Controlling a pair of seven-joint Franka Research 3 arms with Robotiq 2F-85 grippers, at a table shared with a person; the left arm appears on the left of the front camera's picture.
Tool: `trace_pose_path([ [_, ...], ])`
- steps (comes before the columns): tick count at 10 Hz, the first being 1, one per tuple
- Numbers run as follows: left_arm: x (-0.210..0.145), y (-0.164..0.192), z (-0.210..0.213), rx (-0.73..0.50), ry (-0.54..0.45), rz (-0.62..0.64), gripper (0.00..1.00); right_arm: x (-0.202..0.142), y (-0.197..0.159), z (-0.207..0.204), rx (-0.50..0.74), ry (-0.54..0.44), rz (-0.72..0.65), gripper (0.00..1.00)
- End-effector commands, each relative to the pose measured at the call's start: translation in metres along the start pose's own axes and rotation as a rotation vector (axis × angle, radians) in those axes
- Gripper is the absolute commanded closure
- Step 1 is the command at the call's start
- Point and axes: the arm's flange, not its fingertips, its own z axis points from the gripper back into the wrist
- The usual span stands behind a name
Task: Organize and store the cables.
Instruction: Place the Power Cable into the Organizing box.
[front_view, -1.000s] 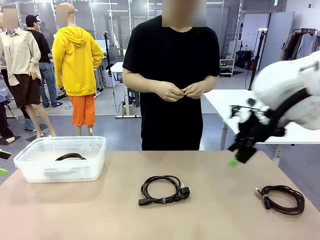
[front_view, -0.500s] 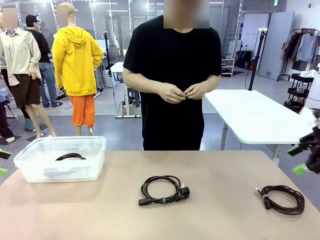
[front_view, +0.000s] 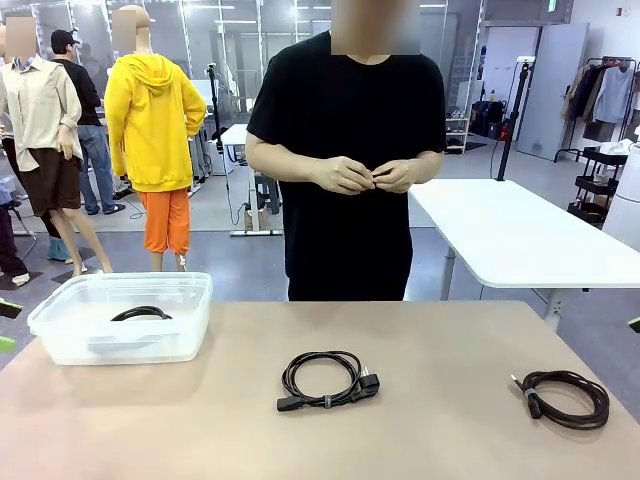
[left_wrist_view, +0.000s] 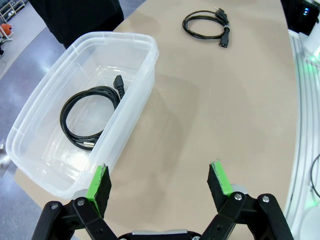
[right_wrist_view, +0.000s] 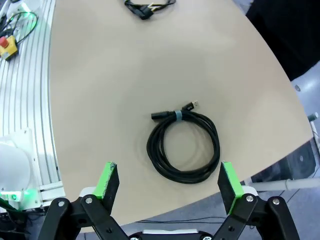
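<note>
1. Three cables are in view. The first coil (front_view: 141, 313) lies inside the clear bin (front_view: 60, 340) at the far left of the table (front_view: 200, 430). The second coil (front_view: 325, 378) lies in the middle, and the third coil (front_view: 567, 396) lies near the right edge.
2. I judge the step in hand to be drawing the right arm back to its side.
3. To pick the third coil well, the arm should reach forward and down. One finger should enter the ring and the other stay outside. Closing beside the bluish band (right_wrist_view: 177, 115) seems best, because the strands are bound there.
4. The right fingers (right_wrist_view: 230, 189) hang short of the third coil, spread wide and grasping nothing. The wrist looks steeply down at the table.
5. The left fingers (left_wrist_view: 98, 182) are also released and empty. They hover over bare table just beside the bin.
</note>
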Motion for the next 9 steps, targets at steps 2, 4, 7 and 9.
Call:
trace_pose_path([
  [2,0.0,0.0,0.0,0.0,0.0,0.0,0.02,0.0,0.0,0.0,0.0,0.0,0.0,0.0],
  [4,0.039,-0.018,-0.024,0.004,0.063,-0.071,0.02,0.0,0.0,0.0,0.0,0.0,0.0,0.0],
  [7,0.111,-0.061,-0.075,-0.014,0.105,-0.154,0.02,0.0,0.0,0.0,0.0,0.0,0.0,0.0],
  [9,0.159,-0.084,-0.12,-0.063,0.123,-0.204,0.02,0.0,0.0,0.0,0.0,0.0,0.0,0.0],
])
